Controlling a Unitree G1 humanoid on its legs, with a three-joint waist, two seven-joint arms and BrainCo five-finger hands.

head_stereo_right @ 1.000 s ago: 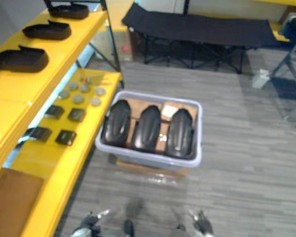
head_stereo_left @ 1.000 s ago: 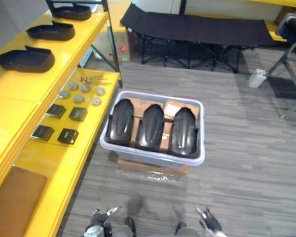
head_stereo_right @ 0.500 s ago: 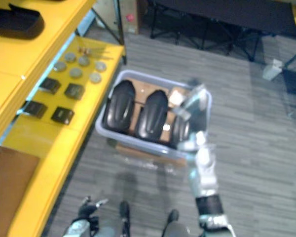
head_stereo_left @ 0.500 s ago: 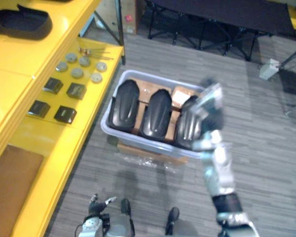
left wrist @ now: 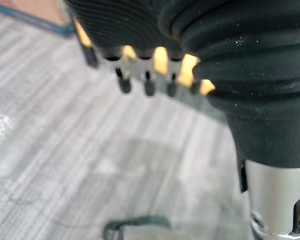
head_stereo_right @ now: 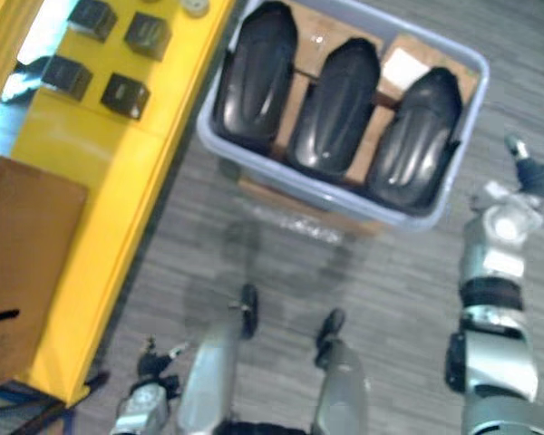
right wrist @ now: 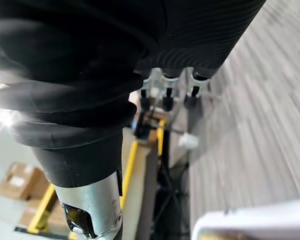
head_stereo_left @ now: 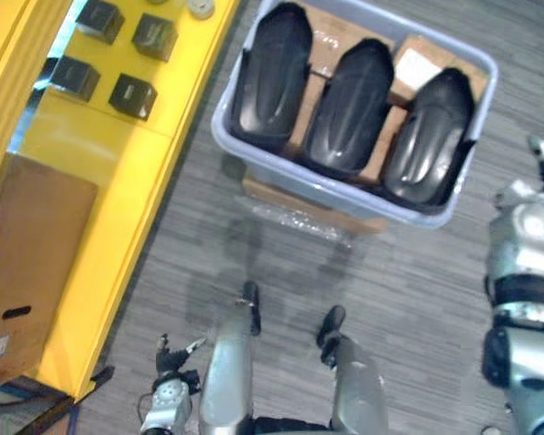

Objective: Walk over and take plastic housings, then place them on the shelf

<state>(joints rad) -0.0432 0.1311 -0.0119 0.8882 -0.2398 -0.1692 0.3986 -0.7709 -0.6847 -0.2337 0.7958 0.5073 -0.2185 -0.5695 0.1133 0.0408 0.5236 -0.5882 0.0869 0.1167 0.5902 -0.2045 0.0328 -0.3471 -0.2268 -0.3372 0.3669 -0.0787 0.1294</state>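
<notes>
Head camera, looking down.

- Lavender-grey rectangular plastic tub (head_stereo_left: pixel 331 188) on the floor at 12 to 1 o'clock. It sits on a flat brown cardboard box (head_stereo_left: pixel 281 198) whose edge shows under the tub's near wall.
- Three glossy black moulded plastic housings lie in the tub side by side, lengthwise, each touching or just beside its neighbour: one toward 11 o'clock (head_stereo_left: pixel 272 77), a middle one (head_stereo_left: pixel 349 109) and one toward 2 o'clock (head_stereo_left: pixel 426 136). Brown cardboard pieces (head_stereo_left: pixel 419 62) show under and between them.
- Glossy yellow shelf (head_stereo_left: pixel 100 199) runs from 8 up to 11 o'clock. Small black square blocks (head_stereo_left: pixel 131 95) sit on it at 10 to 11 o'clock, and a large brown cardboard carton (head_stereo_left: pixel 27 263) at 8 to 9.
- Grey striped carpet floor (head_stereo_left: pixel 417 281) lies between tub and robot.

Hands:
- Right hand (head_stereo_right: pixel 537 177) is at 3 o'clock, just beside the tub's 4 o'clock corner and apart from it. In its wrist view the fingers (right wrist: pixel 164 97) hang loose and hold nothing.
- Left hand (head_stereo_left: pixel 170 358) is low at 7 o'clock, near the shelf's edge, well apart from the tub. Its fingers (left wrist: pixel 149 85) are relaxed over bare floor, empty.
</notes>
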